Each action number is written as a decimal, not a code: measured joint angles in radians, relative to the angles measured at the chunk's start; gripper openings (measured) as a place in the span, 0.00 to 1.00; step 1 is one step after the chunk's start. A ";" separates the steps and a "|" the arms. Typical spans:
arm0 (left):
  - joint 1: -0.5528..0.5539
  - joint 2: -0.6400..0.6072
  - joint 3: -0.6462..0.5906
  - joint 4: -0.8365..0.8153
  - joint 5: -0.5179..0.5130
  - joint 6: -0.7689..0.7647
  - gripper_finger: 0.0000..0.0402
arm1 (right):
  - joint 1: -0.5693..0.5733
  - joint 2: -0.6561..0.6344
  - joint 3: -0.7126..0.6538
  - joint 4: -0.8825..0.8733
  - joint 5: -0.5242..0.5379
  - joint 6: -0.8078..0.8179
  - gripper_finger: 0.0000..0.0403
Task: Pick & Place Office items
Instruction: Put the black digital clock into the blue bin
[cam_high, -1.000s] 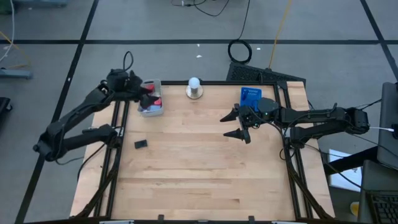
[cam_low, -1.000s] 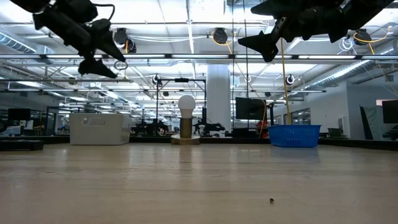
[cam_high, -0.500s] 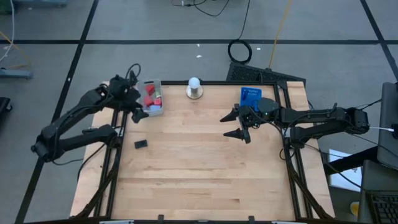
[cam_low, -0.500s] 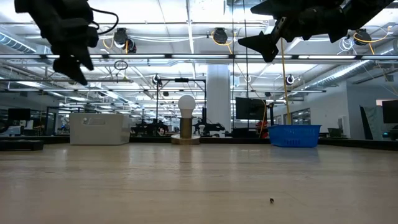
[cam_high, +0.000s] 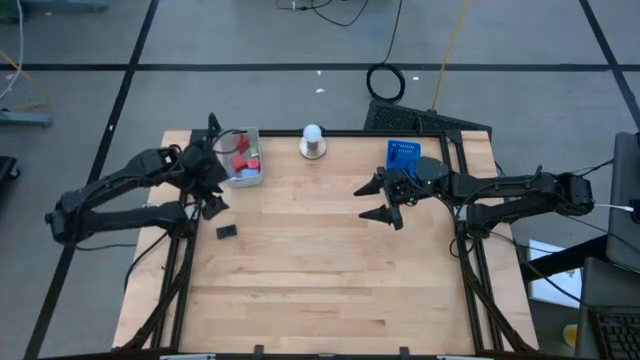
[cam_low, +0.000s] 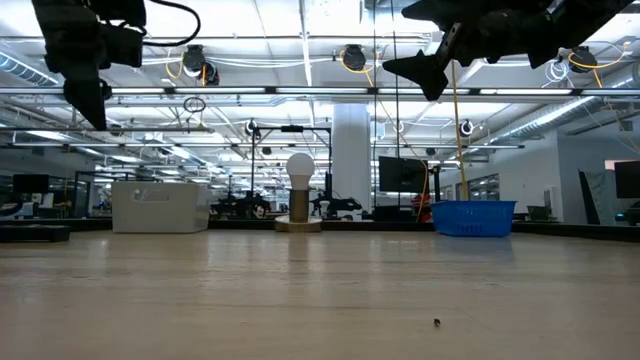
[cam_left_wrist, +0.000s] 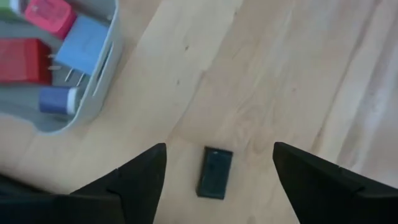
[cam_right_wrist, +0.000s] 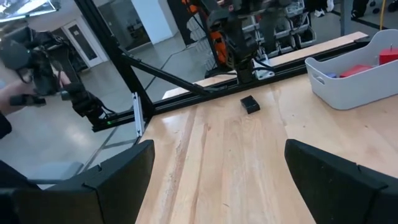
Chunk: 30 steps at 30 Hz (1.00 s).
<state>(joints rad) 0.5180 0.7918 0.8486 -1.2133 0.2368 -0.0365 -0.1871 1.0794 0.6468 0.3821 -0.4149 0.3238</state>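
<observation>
Left gripper (cam_left_wrist: 217, 163), jaws apart and empty, hung above the small flat black block (cam_left_wrist: 215, 172) beside the grey plastic tray (cam_left_wrist: 104, 70). Step: approach. Next move likely needs descent and closing. Right gripper (cam_high: 378, 199) waited open mid-table.

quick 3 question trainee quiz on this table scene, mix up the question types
1. True or false: the small black block lies inside the grey tray.
2. Which gripper hangs above the black block? A) left gripper B) right gripper
3. Fill in: the blue tray sits at the table's far ____ corner.

Key: 1 false, it lies on the bare table beside the tray. 2 A. 3 right.
</observation>
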 joint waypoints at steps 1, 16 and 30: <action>-0.019 0.000 0.000 -0.007 -0.019 -0.016 0.72 | 0.000 0.000 0.000 0.001 0.000 0.004 0.87; -0.281 0.256 0.000 -0.094 -0.134 -0.068 0.79 | 0.055 0.000 0.000 0.002 0.107 -0.012 0.87; -0.427 0.420 -0.014 -0.049 -0.213 -0.073 0.84 | 0.030 -0.091 0.000 -0.160 0.128 -0.114 0.87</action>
<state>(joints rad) 0.0914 1.2117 0.8349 -1.2620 0.0242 -0.1093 -0.1569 0.9881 0.6468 0.2224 -0.2871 0.2100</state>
